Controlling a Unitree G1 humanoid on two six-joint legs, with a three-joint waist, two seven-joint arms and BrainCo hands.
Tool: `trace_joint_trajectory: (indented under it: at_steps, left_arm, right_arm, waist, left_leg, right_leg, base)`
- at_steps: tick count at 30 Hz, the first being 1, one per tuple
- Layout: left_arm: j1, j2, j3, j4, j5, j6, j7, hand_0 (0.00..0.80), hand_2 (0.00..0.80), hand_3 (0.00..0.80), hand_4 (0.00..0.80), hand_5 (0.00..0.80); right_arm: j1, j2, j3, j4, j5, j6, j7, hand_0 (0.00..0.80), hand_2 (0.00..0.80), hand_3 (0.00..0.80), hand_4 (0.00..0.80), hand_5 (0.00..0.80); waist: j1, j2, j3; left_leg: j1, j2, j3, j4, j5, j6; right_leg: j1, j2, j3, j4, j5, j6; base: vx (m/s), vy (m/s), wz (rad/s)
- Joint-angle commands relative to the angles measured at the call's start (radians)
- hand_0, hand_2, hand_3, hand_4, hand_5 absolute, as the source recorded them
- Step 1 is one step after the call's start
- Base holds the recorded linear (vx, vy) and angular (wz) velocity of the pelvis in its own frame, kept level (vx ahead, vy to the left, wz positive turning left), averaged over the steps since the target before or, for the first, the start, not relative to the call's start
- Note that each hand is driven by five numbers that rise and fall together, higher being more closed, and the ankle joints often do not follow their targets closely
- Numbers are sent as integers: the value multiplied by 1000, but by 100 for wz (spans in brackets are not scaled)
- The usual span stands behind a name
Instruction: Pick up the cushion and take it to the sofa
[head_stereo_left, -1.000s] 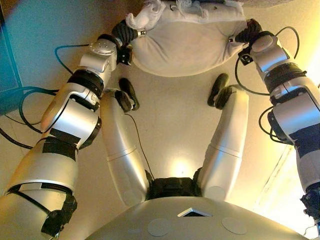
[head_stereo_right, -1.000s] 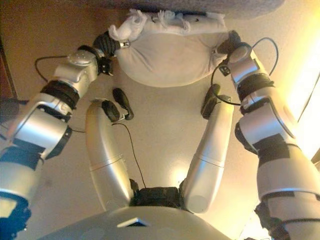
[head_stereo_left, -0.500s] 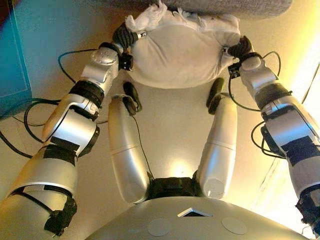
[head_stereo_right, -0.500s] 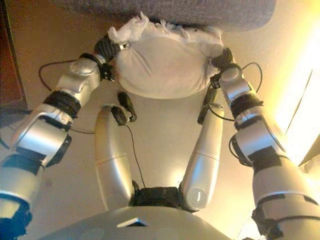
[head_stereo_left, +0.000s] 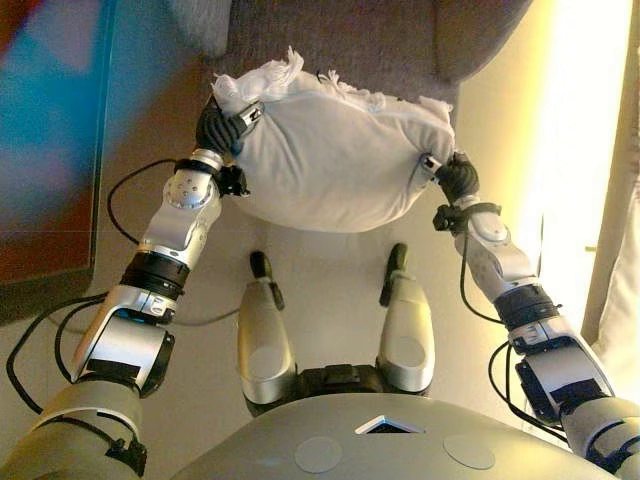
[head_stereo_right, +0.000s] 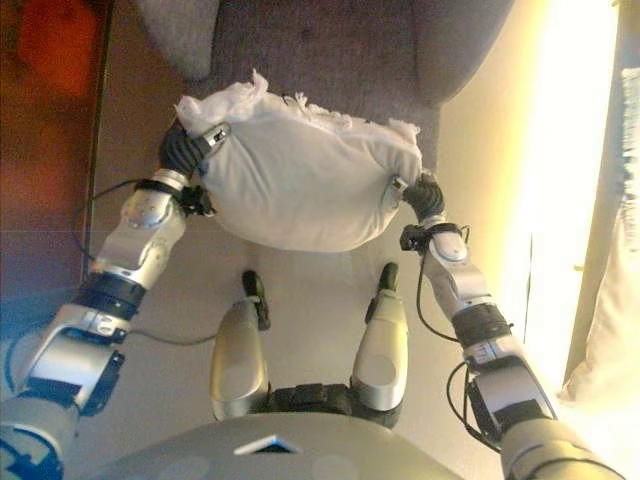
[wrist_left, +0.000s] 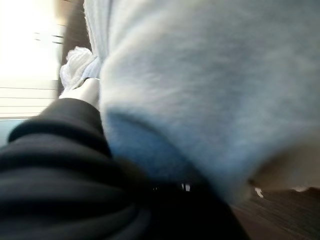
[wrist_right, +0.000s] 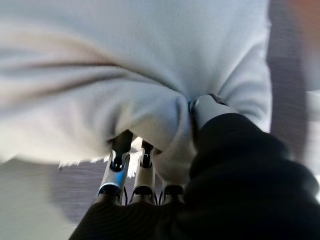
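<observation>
The white cushion (head_stereo_left: 335, 160) hangs in the air between my two hands, its far edge over the front of the grey sofa (head_stereo_left: 380, 40). My left hand (head_stereo_left: 222, 128) grips the cushion's frilled left corner, with a finger hooked over the cloth. My right hand (head_stereo_left: 452, 178) grips its right end. In the right wrist view the fingers (wrist_right: 116, 165) curl under the cushion (wrist_right: 125, 60) and the thumb presses into a fold. In the left wrist view the cushion (wrist_left: 210, 75) fills the picture past the dark cover of the hand (wrist_left: 60, 165).
The sofa has a grey armrest at its left and an armrest (head_stereo_left: 480, 30) at its right. A dark cabinet (head_stereo_left: 50, 150) stands to the left. A pale fringed cloth lies at the far right beside bright light on the floor.
Both arms have lifted the cushion higher at the sofa's front. The camera has shifted, so much more of the sofa shows.
</observation>
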Motion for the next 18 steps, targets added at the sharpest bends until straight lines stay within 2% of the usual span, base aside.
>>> trace_joint_trajectory:
  at_steps: [1,2,4,7,9,10,12,14,15,18]
  left_arm:
    - [87,-76,23,-122,-23,-99,-18,800,800,800,800,800]
    - [141,-89,37,-158,-18,-92,-16,800,800,800,800,800]
    - [202,-96,58,-195,-21,-82,-19,800,800,800,800,800]
    - [237,-101,71,-205,-47,-60,-10,800,800,800,800,800]
    - [237,-98,64,-206,-51,-43,8,800,800,800,800,800]
    - [238,-92,62,-200,-41,-39,9,800,800,800,800,800]
    - [229,-81,56,-191,-25,-28,7,800,800,800,800,800]
    - [209,-76,49,-177,-32,-24,-8,800,800,800,800,800]
    - [201,-76,46,-168,-37,-23,-16,800,800,800,800,800]
    - [195,-84,46,-149,-58,-10,-13,800,800,800,800,800]
  right_arm:
    - [37,62,-60,-141,83,-119,101,800,800,800,800,800]
    - [59,78,-54,-159,94,-112,111,800,800,800,800,800]
    - [84,101,-43,-184,115,-105,115,800,800,800,800,800]
    - [131,113,-25,-207,105,-104,79,800,800,800,800,800]
    - [134,105,-16,-211,67,-123,71,800,800,800,800,800]
    - [132,92,-7,-222,23,-130,47,800,800,800,800,800]
    - [123,67,4,-243,59,-88,36,800,800,800,800,800]
    - [121,61,4,-239,78,-74,39,800,800,800,800,800]
    - [121,58,5,-233,81,-75,40,800,800,800,800,800]
    - [113,72,13,-199,137,-32,46,800,800,800,800,800]
  waist:
    - [50,20,-189]
    - [68,22,-212]
    - [89,26,-244]
    - [86,34,-283]
    - [84,32,-295]
    - [79,30,-303]
    - [68,32,-312]
    - [56,33,-319]
    - [52,35,-323]
    - [49,36,-337]
  left_leg:
    - [30,-34,-127,-88,53,39]
    - [63,-52,-177,-103,39,45]
    - [109,-62,-223,-140,30,54]
    - [171,-33,-164,-173,40,44]
    - [186,-30,-154,-168,37,38]
    - [199,-29,-135,-162,34,36]
    - [219,-24,-76,-159,45,29]
    - [235,-22,-34,-165,53,24]
    - [247,-21,-25,-171,53,24]
    - [282,-36,-42,-182,35,27]
  right_leg:
    - [59,9,16,-74,9,23]
    - [94,22,42,-99,8,21]
    - [133,35,66,-118,2,20]
    - [201,53,53,-132,-23,11]
    - [221,49,36,-138,-25,11]
    - [234,47,26,-139,-27,9]
    - [264,50,-13,-148,-25,3]
    - [288,54,-42,-161,-25,-2]
    - [297,56,-49,-166,-25,-4]
    - [316,58,-38,-170,-29,-7]
  base:
    - [299,13,-66]
    - [294,16,-60]
    - [282,9,-60]
    - [163,0,-41]
    - [45,-51,6]
    - [30,-51,3]
    - [11,-35,9]
    - [17,-4,24]
    - [63,36,29]
    - [75,70,16]
